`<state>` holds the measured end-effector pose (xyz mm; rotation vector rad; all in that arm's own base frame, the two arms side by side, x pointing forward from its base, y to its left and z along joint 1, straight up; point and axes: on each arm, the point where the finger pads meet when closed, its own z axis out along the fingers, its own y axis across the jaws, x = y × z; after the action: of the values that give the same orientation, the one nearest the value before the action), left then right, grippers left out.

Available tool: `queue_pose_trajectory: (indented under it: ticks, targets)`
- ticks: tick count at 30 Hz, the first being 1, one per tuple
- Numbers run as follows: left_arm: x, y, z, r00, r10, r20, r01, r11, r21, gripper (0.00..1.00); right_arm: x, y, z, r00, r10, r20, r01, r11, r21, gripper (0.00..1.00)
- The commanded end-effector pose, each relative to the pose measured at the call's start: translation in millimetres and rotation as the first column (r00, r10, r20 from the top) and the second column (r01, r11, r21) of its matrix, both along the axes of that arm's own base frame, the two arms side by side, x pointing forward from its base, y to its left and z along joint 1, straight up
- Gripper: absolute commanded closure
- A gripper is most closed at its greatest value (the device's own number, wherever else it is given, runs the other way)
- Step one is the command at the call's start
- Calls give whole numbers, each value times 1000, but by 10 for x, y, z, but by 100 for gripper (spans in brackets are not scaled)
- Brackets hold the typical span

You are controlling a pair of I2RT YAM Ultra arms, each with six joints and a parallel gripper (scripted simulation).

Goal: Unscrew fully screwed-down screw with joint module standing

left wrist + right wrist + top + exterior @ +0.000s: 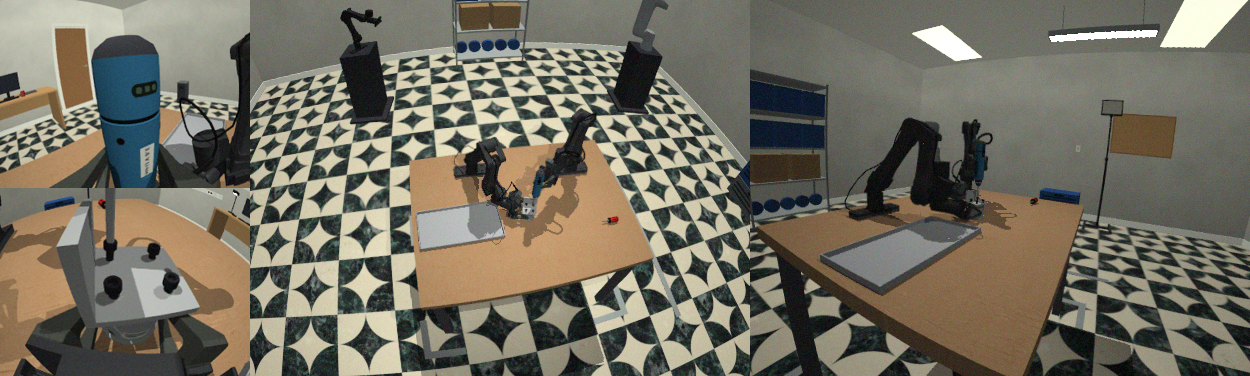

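Note:
My left gripper (132,150) (979,162) is shut on the electric screwdriver (129,94) (538,185), which stands upright, bit down. In the right wrist view its bit (110,219) stands on the head of the back left screw (110,248), whose shank shows above the plate. The other three screws, back right (153,250), front left (112,287) and front right (170,281), also stand raised. The grey bracket (147,299) (532,203) sits on the upright joint module (132,335). My right gripper (130,300) is shut on the joint module; its fingertips are hidden under the plate.
A grey tray (460,227) (895,257) lies beside the right arm. A small red screwdriver (613,219) lies at the far side of the table from the tray. The left arm's hand hangs close above the bracket and the right arm's hand.

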<state>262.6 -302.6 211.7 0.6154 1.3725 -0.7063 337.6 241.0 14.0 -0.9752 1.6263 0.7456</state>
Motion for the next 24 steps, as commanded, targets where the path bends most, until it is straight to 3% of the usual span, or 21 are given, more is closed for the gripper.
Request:
queue_pose_trajectory:
  ticks: [1, 24]
  targets:
    - [17, -7, 542, 995, 4, 99, 8, 992, -125, 58, 25, 65, -49, 1000, 15, -7, -15, 1000, -3, 41]
    - [13, -6, 561, 995, 5, 102, 9, 992, -127, 58, 25, 65, -49, 1000, 15, -7, -15, 1000, -3, 41]
